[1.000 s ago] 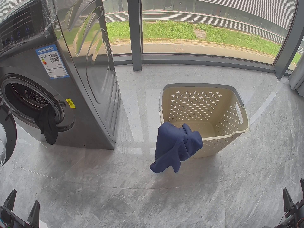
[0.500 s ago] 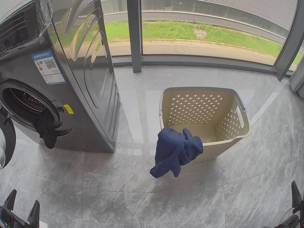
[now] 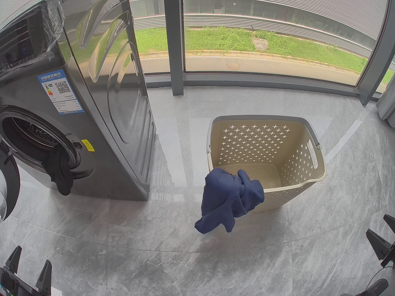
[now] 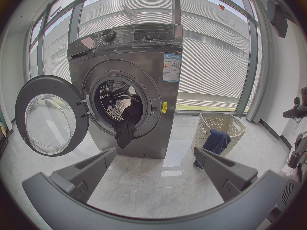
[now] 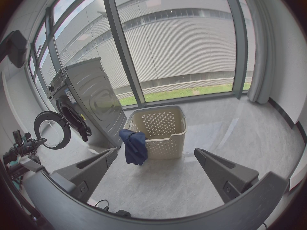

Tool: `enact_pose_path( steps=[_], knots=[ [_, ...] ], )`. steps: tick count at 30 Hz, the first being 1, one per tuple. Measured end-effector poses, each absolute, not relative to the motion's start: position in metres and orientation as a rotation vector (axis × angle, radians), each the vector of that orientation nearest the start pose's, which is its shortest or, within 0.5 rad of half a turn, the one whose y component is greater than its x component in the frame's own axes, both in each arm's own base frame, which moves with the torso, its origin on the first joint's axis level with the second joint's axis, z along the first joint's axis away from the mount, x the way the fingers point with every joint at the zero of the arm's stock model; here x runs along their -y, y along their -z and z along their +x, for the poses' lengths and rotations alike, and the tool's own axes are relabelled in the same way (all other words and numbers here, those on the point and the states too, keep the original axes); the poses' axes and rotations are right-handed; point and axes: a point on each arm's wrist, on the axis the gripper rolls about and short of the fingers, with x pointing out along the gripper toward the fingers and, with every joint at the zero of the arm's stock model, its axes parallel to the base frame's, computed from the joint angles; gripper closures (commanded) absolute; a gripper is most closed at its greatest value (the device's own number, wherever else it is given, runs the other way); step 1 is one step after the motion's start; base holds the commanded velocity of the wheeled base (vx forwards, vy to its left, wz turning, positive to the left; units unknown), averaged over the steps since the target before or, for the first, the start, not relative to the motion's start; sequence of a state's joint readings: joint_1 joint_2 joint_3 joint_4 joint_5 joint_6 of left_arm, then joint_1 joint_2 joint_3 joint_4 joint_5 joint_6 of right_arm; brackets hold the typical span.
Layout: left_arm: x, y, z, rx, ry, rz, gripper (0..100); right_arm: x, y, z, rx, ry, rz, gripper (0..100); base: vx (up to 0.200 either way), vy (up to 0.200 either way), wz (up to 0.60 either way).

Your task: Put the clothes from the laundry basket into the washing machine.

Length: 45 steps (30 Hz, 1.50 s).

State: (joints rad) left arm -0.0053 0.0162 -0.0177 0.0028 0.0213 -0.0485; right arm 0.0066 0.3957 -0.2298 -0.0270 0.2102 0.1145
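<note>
A beige laundry basket (image 3: 255,144) stands on the floor right of the grey washing machine (image 3: 111,95). A navy blue garment (image 3: 228,198) hangs over the basket's near left corner, trailing outside. The machine's round door (image 4: 51,115) is swung open, and a dark garment (image 3: 59,171) hangs out over the drum's lip. My left gripper (image 3: 29,266) sits low at the near left, open and holding nothing, well short of the machine. My right gripper (image 3: 384,237) is at the near right, open and holding nothing, apart from the basket (image 5: 160,128) and the blue garment (image 5: 134,146).
Tall windows with a grey post (image 3: 175,38) run behind the basket. A curtain (image 3: 386,103) hangs at the far right. Bare grey tile floor (image 3: 164,251) lies between the grippers, the basket and the machine.
The head camera has shifted slightly, so the whole scene sits a bit lower. My right gripper has risen at the lower right edge. The clothes and basket have not moved.
</note>
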Motion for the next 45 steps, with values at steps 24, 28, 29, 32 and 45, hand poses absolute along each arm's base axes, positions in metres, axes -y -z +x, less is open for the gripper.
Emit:
enact_pose_path(
  steps=[24, 28, 29, 32, 45],
  knots=[
    [-0.001, -0.08, -0.023, -0.002, -0.015, -0.051, 0, -0.094, -0.155, 0.154, -0.391, -0.364, 0.187, 0, 0.0, 0.0, 0.0],
    [-0.001, -0.08, -0.023, -0.003, -0.015, -0.052, 0, -0.105, -0.151, 0.167, -0.385, -0.363, 0.187, 0, 0.0, 0.0, 0.0],
    [-0.001, -0.08, -0.023, -0.003, -0.015, -0.052, 0, -0.107, -0.15, 0.17, -0.393, -0.362, 0.184, 0, 0.0, 0.0, 0.0],
    [-0.001, -0.08, -0.023, -0.002, -0.015, -0.052, 0, -0.114, -0.141, 0.18, -0.427, -0.351, 0.172, 0, 0.0, 0.0, 0.0],
    [-0.001, -0.08, -0.023, -0.003, -0.014, -0.055, 0, -0.148, -0.104, 0.223, -0.437, -0.323, 0.166, 0, 0.0, 0.0, 0.0]
  ],
)
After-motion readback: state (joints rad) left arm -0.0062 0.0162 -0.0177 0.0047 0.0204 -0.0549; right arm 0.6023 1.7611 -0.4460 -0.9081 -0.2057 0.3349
